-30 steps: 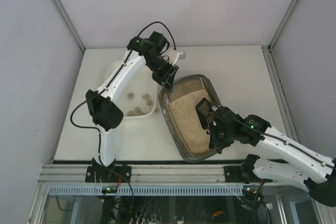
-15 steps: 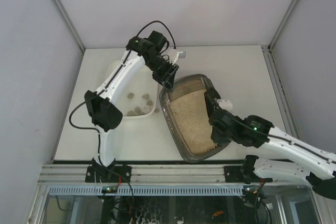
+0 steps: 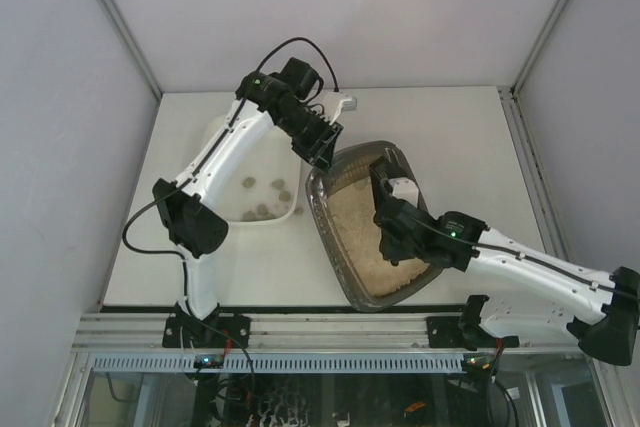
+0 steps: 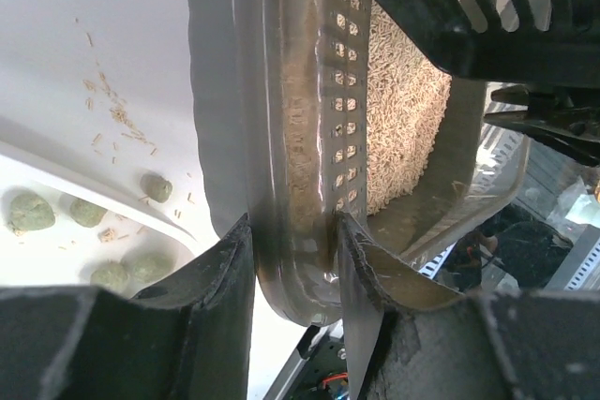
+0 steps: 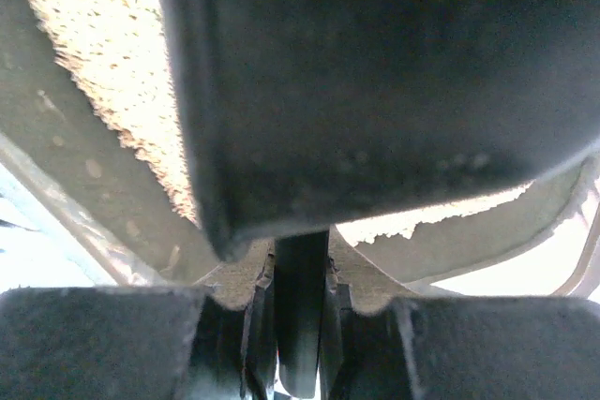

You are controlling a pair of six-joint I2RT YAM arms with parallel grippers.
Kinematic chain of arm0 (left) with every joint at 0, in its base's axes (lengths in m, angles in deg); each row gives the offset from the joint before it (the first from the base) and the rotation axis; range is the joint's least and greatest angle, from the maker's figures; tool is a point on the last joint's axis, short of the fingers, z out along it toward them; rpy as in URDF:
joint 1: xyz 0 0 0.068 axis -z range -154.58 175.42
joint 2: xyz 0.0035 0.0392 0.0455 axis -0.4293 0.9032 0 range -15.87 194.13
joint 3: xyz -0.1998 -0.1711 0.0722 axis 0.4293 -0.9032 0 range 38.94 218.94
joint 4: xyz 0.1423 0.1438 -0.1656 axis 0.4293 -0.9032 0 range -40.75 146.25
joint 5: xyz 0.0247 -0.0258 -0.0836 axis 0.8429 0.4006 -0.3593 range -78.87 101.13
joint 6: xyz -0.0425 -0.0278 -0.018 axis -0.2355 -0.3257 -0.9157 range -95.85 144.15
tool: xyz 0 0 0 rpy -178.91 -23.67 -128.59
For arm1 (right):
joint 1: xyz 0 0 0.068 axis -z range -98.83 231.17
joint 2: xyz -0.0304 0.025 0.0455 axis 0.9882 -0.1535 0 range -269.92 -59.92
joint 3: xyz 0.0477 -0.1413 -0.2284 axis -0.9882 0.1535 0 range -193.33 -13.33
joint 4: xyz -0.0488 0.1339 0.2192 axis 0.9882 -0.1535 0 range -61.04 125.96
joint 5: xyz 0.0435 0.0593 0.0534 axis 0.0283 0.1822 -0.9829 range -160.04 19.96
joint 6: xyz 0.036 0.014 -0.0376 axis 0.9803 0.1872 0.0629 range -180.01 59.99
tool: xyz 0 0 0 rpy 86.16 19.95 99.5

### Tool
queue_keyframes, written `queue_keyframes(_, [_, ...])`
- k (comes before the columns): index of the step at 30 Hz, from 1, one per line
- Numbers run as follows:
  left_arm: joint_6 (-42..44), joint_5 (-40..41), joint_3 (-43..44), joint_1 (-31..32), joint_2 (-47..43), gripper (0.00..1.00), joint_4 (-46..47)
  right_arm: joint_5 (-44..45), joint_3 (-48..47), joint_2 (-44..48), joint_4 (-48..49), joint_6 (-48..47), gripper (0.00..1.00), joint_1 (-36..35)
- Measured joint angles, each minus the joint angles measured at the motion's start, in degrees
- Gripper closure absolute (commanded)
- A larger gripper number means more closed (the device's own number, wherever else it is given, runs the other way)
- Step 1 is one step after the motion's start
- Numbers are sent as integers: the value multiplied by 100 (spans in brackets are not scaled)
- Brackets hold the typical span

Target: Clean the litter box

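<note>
While my left jaws pinch the far rim of the dark brown-grey rounded plastic litter box [image 3: 350, 237], lying on the bench [image 3: 450, 127] just right of the white plastic tray [image 3: 268, 162], my right jaws clamp the black slotted plastic scoop [image 4: 469, 16] over its beige litter [image 4: 403, 110].

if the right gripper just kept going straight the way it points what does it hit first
The right gripper is shut on the scoop, which leads: probably into the litter in the litter box; depth is unclear.

One litter box [image 3: 325, 237], one white tray [image 3: 268, 221], one scoop [image 4: 487, 16], at least five clumps [image 4: 155, 186].
</note>
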Motion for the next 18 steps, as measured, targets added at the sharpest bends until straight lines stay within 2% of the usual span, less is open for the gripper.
queue_keyframes(3, [2,-4,-11,-2,-2,100,-22,-63,2,203,94,-76,100,83])
queue_keyframes(9, [44,-61,-20,61,-57,100,39,-136,-4,1237,225,-175,100,466])
queue_keyframes(12, [55,-59,-181,61,-107,100,146,-179,-31,1152,223,-175,100,573])
queue_keyframes(18, [44,-114,-457,59,-131,100,216,-337,42,684,210,-160,100,315])
